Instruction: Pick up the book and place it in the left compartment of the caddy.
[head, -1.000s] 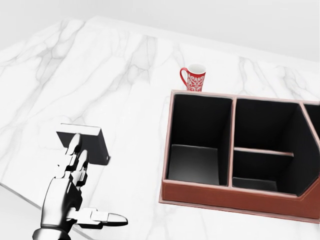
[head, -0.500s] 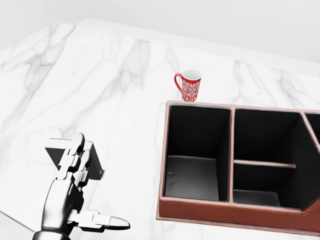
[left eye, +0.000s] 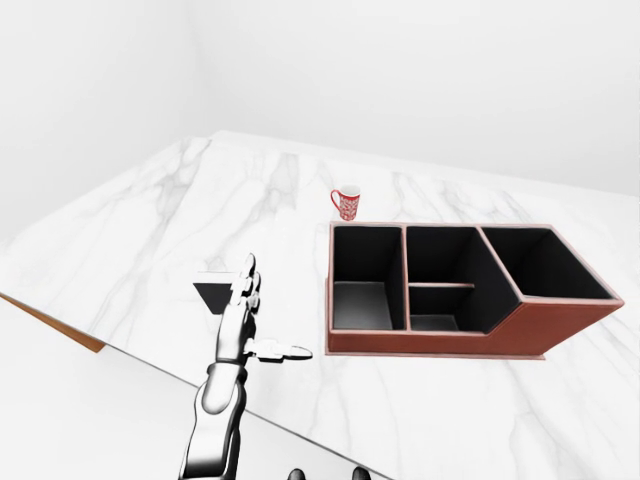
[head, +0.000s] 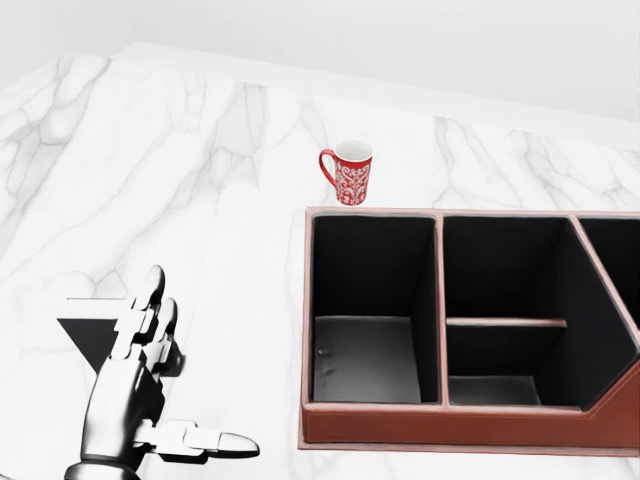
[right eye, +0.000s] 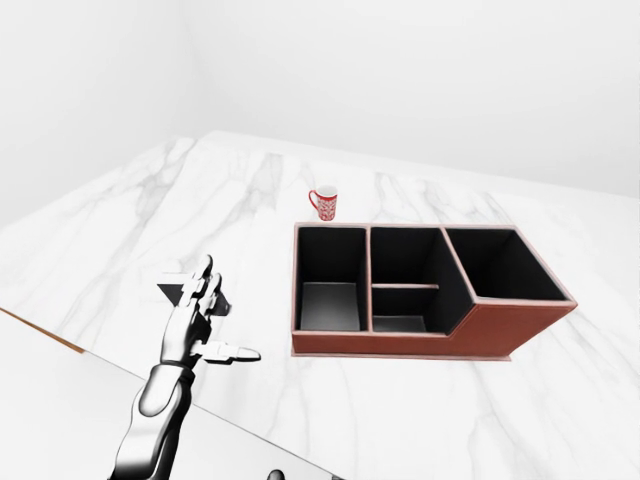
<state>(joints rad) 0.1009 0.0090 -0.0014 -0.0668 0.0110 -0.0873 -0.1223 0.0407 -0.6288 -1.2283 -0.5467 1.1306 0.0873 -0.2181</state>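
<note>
Reaching with my left hand (head: 135, 400), fingers (head: 140, 320) spread and holding nothing, I see the book (head: 85, 335) lying on the bench (head: 200, 180) just beyond them, caddy (head: 450, 425) well right.

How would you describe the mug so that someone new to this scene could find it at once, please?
On the white marble table sits a long reddish-brown caddy with black compartments. Just above the caddy's top-left corner in the head view stands the mug, the only red, white-patterned object.
</note>
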